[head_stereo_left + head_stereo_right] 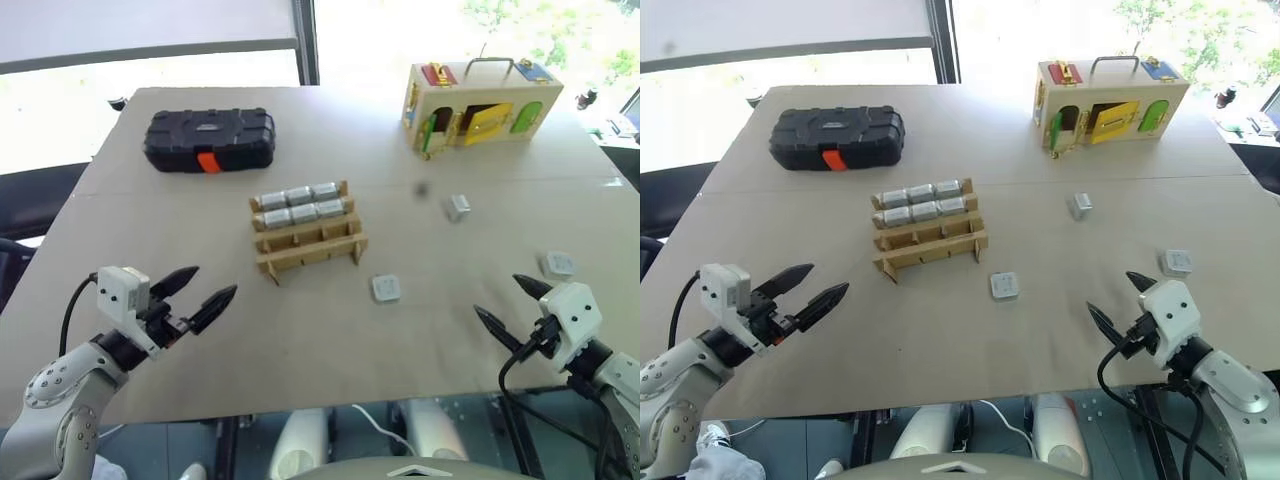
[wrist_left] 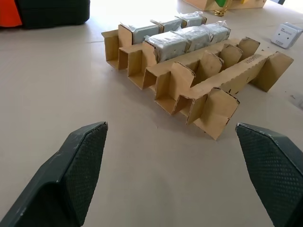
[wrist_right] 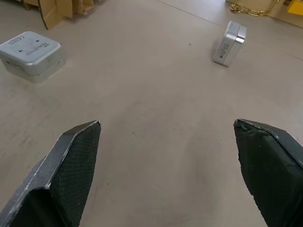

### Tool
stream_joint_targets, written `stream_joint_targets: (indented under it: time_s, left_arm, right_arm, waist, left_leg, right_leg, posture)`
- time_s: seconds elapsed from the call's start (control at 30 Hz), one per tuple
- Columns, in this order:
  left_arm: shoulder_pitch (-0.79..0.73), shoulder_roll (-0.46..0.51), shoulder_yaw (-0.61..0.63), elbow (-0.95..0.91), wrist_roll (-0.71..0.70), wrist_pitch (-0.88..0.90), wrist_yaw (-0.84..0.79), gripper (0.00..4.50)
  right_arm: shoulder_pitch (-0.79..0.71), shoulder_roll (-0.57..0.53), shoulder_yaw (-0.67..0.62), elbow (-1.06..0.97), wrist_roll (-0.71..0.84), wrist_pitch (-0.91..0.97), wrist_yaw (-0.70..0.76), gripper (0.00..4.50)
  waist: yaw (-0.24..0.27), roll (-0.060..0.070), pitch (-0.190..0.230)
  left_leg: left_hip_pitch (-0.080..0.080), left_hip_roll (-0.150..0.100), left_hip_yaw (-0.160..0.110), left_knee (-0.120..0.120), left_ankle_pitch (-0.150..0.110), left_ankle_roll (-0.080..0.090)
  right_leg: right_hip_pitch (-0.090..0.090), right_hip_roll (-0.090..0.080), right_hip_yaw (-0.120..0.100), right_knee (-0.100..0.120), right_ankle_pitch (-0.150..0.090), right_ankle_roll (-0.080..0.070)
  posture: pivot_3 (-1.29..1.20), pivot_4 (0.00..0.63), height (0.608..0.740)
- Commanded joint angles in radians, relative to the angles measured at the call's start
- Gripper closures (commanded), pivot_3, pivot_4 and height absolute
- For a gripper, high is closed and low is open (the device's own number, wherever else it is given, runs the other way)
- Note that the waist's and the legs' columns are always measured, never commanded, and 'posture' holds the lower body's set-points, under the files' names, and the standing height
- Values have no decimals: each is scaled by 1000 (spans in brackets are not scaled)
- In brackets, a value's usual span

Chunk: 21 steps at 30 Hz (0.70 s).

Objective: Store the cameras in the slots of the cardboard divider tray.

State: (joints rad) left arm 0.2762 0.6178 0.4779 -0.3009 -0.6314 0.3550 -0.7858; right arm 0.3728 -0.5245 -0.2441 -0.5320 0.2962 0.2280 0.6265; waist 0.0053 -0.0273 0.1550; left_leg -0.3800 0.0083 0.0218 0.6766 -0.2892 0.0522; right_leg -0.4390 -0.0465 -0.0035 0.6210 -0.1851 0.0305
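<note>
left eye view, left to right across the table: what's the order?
left claw → black case → cardboard divider tray → camera lying flat near the tray → camera on its edge → right claw → camera near the right edge

Each silver-grey arm carries a white boxy wrist block, a looping black cable and tapered, textured black fingers (image 2: 78,170).

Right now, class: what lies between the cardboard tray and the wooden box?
Bare tabletop separates the cardboard divider tray from the wooden box, seen in both eye views.
</note>
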Motion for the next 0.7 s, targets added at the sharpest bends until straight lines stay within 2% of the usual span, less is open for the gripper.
stream_joint_targets:
  time_s: [0.03, 0.13, 0.27, 0.43, 0.6, 0.7]
  left_arm:
    - [-34, 6, 11, -25, -11, -17, 2, 0]
    - [-95, 4, 6, -22, -41, -7, 1, 0]
    - [-101, 49, 31, -38, -165, 51, -123, 0]
    - [-117, 146, 15, -80, -202, 67, -254, 0]
    - [-132, 240, -25, -139, -225, 78, -397, 0]
    - [-161, 257, -51, -153, -221, 74, -425, 0]
  right_arm:
    - [5, 17, -21, -29, -8, -21, -34, 46]
    - [1, 31, -13, -58, -84, 44, -132, 46]
    - [-47, 55, -38, -98, -9, 193, -189, 46]
    - [-108, 77, -85, -115, -23, 300, -303, 46]
    - [-204, 85, -154, -44, -35, 429, -416, 46]
    - [-269, 93, -196, 15, -17, 515, -464, 46]
  waist:
    - [3, 0, 0]
    - [13, -1, 0]
    - [5, 1, -1]
    - [4, 1, 0]
    - [8, 2, -1]
    - [8, 2, 0]
  left_leg:
    - [0, 0, 0, 0, 0, 0]
    - [0, 0, 0, 0, 0, 0]
    - [1, 0, 0, 1, 0, 0]
    - [0, 1, 0, 1, 0, 0]
    - [0, 0, 1, 1, 0, 0]
    - [0, -1, 1, 1, 0, 0]
  right_leg:
    - [0, 0, 0, 0, 0, 0]
    - [0, 0, 0, 0, 0, 0]
    - [0, 0, 0, 1, 0, 0]
    - [0, 2, 0, 1, 0, 0]
    - [0, 1, 1, 1, 0, 0]
    - [0, 1, 1, 1, 0, 0]
  posture:
    - [0, 150, 740]
    - [0, 150, 740]
    - [0, 150, 740]
    - [0, 150, 740]
    - [0, 150, 740]
    - [0, 150, 740]
